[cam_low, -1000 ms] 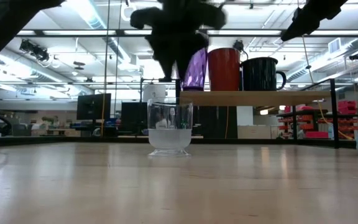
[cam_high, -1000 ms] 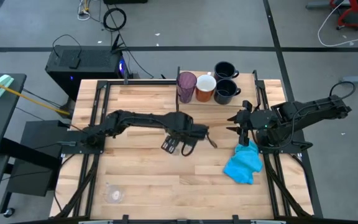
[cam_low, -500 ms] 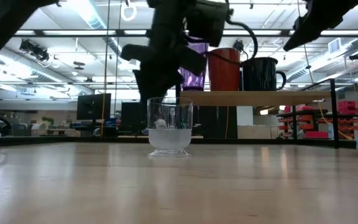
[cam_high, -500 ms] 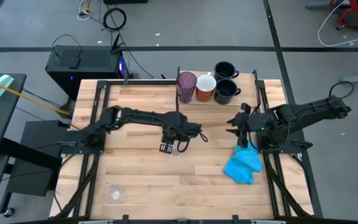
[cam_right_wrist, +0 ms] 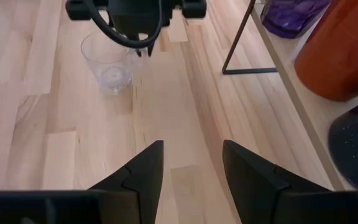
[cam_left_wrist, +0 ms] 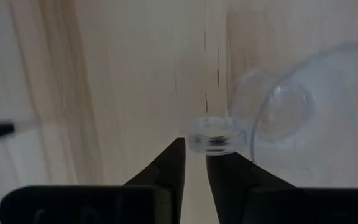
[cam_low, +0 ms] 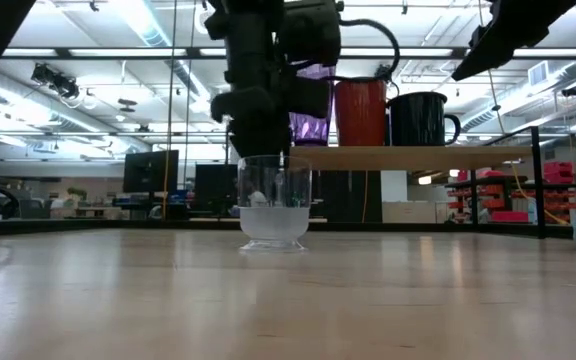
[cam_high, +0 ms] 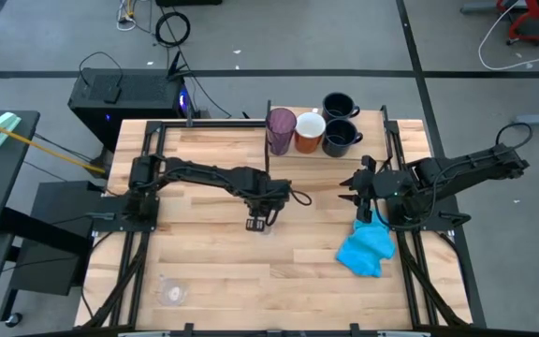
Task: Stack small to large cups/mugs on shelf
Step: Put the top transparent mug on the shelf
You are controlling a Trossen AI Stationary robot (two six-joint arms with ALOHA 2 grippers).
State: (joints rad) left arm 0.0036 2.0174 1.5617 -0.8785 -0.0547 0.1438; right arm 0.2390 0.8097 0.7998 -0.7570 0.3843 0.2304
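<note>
A small clear cup (cam_low: 273,205) stands upright on the tabletop near its middle, also seen in the right wrist view (cam_right_wrist: 109,62) and the left wrist view (cam_left_wrist: 303,112). My left gripper (cam_high: 258,223) points down at the cup's rim, fingers a narrow gap apart (cam_left_wrist: 196,155). My right gripper (cam_right_wrist: 191,165) hangs open above the table's right side, holding nothing. On the shelf (cam_high: 374,140) at the far edge stand a purple tumbler (cam_high: 281,129), an orange mug (cam_high: 309,132) and two navy mugs (cam_high: 341,139). A second clear cup (cam_high: 174,292) stands near the front left corner. My left gripper comes from above, pointing down, with its fingertips (cam_low: 258,150) level with the clear cup's rim (cam_left_wrist: 238,134) on one side. Whether a finger touches the rim, or the wall lies between the fingers, I cannot tell. The cup stands on the table.
A bright blue cloth (cam_high: 368,248) lies crumpled near the right edge, just in front of my right gripper. Thin black uprights (cam_right_wrist: 238,43) carry the shelf board (cam_low: 418,157) above the tabletop. Bare wood stretches across the front half of the table (cam_high: 251,281).
My left gripper has come down onto the clear cup from above, tipping steeper and rolling about its own axis, and its fingers have drawn from wide apart to a narrow gap. The cup has stayed in place.
</note>
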